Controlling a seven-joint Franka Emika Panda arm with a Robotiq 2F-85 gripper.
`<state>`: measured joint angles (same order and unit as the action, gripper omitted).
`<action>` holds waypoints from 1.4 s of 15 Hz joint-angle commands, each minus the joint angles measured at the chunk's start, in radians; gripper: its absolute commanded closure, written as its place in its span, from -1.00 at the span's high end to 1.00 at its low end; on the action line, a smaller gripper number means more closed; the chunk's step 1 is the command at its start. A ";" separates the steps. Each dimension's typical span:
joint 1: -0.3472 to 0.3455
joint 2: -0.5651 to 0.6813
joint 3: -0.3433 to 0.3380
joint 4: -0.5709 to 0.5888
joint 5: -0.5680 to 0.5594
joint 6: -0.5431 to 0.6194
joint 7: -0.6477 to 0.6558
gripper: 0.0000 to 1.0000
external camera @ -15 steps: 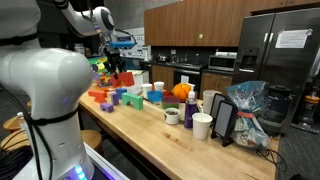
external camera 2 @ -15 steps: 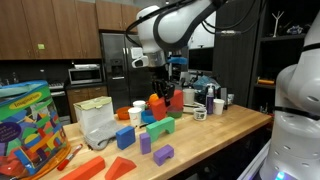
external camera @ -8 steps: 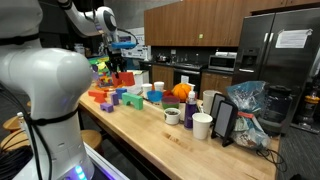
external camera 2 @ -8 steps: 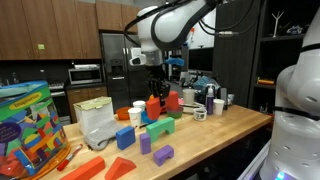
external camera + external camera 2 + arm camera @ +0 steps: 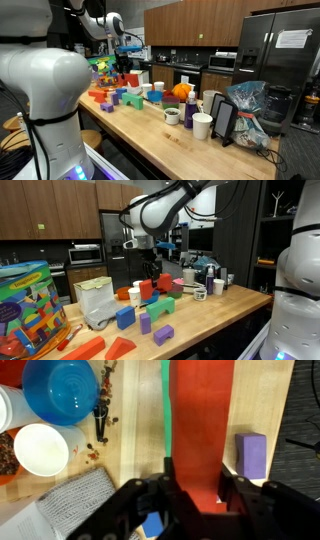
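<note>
Gripper: the Robotiq gripper (image 5: 200, 495) is closed hard on a red block (image 5: 202, 430), one finger pressed to each flat side, as the wrist view shows.
Red block: long and slab-like, it is held roughly level in the fingers, lifted clear of the wooden table (image 5: 170, 140) in both exterior views.
Position: the held block sits over the cluster of coloured blocks (image 5: 150, 310) at the table's crowded end.
Underneath: in the wrist view a green block (image 5: 167, 410) shows as a strip along one edge of the red one; a purple block (image 5: 251, 455) lies on the table just beside the other edge.
Crockery: a blue bowl (image 5: 62, 390) and a white cup (image 5: 40, 450) stand close together, off to the side of the green strip.
Far end: a box of toy blocks (image 5: 28, 305) stands well apart from the gripper.
</note>
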<state>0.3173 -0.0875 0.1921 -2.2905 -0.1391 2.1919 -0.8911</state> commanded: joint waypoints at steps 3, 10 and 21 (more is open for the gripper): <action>-0.055 0.075 0.005 0.086 -0.056 0.005 0.036 -0.70; -0.097 0.083 -0.002 0.077 -0.049 -0.015 -0.023 -0.70; -0.095 0.029 0.010 -0.012 0.029 -0.066 -0.170 -0.70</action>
<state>0.2257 -0.0040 0.1952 -2.2568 -0.1389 2.1386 -1.0134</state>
